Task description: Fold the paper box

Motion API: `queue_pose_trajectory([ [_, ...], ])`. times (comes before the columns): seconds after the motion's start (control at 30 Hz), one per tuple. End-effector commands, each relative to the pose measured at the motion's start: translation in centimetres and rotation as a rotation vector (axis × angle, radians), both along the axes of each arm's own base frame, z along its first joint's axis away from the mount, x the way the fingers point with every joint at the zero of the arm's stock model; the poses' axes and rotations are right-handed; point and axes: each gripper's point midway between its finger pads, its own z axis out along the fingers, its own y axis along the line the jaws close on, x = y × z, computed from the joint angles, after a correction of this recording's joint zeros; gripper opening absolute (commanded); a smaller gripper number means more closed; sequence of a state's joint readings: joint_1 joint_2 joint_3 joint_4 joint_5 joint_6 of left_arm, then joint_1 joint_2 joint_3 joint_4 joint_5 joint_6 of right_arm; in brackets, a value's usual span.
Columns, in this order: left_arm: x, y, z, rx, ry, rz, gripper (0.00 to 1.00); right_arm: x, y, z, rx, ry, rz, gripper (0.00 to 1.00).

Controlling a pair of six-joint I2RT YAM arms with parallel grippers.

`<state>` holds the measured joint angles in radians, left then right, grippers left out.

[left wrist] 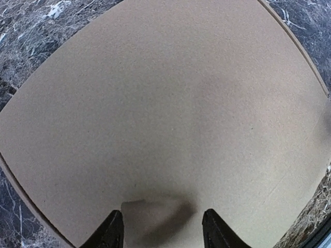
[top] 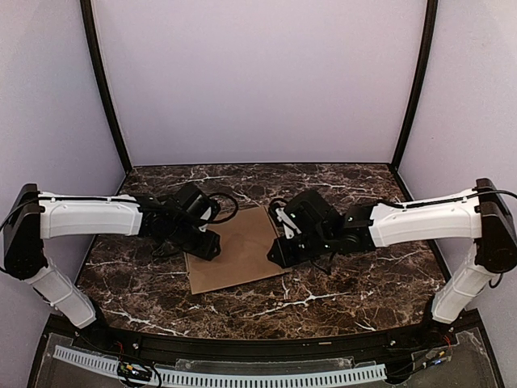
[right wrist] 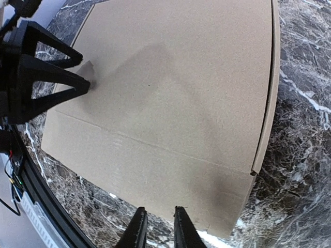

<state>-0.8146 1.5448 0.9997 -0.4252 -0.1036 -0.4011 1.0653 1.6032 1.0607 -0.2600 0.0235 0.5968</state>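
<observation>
Marble, dark brown with white veins, forms the table (top: 347,287). The paper box (top: 238,250) lies flat at its middle between the two arms, as plain brown cardboard with a crease line near one edge. The left gripper (left wrist: 163,216) is over the left part of the cardboard, its fingers well apart with nothing between them. The right gripper (right wrist: 159,212) is at the cardboard's right edge, its fingers parted by a narrow gap and empty.
</observation>
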Motion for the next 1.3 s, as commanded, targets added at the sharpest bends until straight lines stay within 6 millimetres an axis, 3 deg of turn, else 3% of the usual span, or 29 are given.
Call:
queue_pose_trajectory([
  [0.0,-0.9,0.5,3.8,-0.013,-0.022,-0.03,0.57,0.6,-1.6,0.8,0.001,-0.054,-0.024,0.23],
  [0.13,0.4,1.0,7.2,0.016,-0.108,-0.029,0.63,0.6,-3.0,0.8,0.004,-0.078,-0.034,0.3],
  [0.33,3.6,2.3,7.5,0.083,-0.119,0.003,0.63,-0.3,-4.6,0.3,0.037,-0.083,-0.035,0.34],
  [0.43,5.7,3.4,6.8,0.126,-0.126,0.039,0.65,-0.2,-6.2,-0.3,0.025,-0.109,-0.053,0.38],
  [0.6,8.0,5.4,4.8,0.105,-0.079,0.119,0.67,0.6,-7.5,0.4,0.047,-0.171,-0.048,0.47],
  [0.8,9.8,7.3,2.3,0.051,-0.018,0.197,0.69,0.1,-6.8,0.7,0.125,-0.151,0.019,0.49],
  [1.27,9.8,8.5,-2.6,0.036,0.066,0.248,0.68,-3.6,-4.6,-1.4,0.219,-0.009,0.111,0.41],
])
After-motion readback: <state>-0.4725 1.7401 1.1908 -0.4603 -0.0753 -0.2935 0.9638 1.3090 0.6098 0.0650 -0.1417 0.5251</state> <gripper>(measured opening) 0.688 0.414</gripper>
